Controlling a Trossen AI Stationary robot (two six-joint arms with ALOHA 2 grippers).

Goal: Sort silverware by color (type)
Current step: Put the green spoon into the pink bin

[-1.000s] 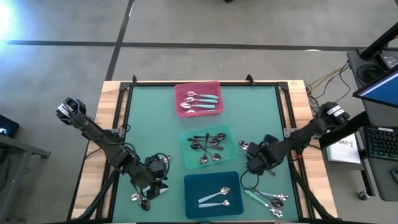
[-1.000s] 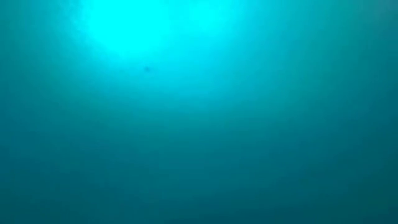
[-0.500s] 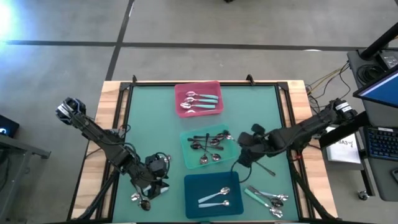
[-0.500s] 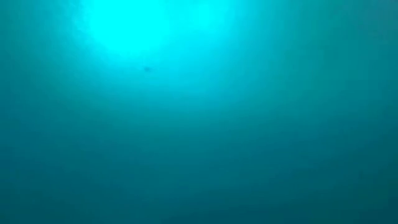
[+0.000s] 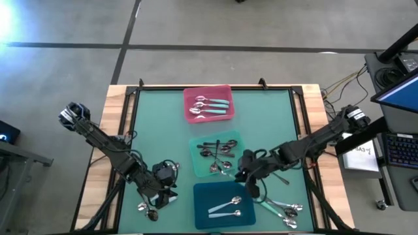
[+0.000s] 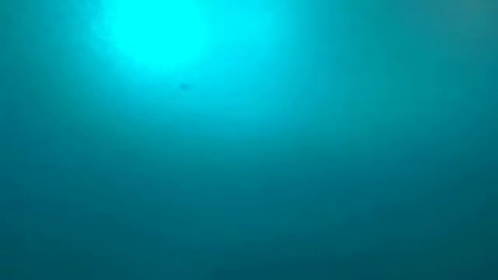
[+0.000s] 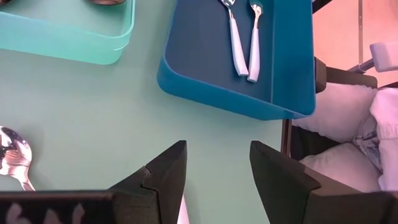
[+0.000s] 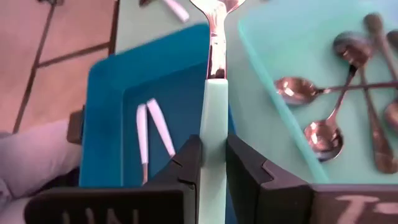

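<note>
Since a second ago: right gripper (image 5: 243, 171) moved from the table's right side leftward, now over the gap between the pale mint rectangular tray (image 5: 198, 163) and the dark teal rectangular tray (image 5: 204, 194). Carried along with it: a mint-handled spoon with a shiny metal bowl (image 8: 213, 99), already in the jaws' grip a second ago. Left arm unchanged, near the table's front left corner.

Right jaws nearly closed, clamped on the mint handle, metal bowl pointing forward past the fingertips. Left gripper (image 7: 217, 165) with jaws standing apart, nothing between them, well above the green table (image 5: 163, 130), beside a lone metal spoon (image 7: 15, 155).

Pink rectangular tray (image 5: 225, 93), at the far middle of the table: about three spoons with teal handles (image 5: 209, 106).
Pale mint tray, centre: a cluster of dark-handled metal spoons (image 5: 219, 151), overlapping and crossing.
Dark teal tray, front centre: two spoons with pale blue handles (image 5: 225, 207), lying side by side.

Loose on the table at the front right: a small pile of spoons (image 5: 284, 209), teal handle visible among them. Front left, near the left gripper: a couple more (image 5: 147, 210).

Low view: only a blue-green glow, nothing distinguishable.
</note>
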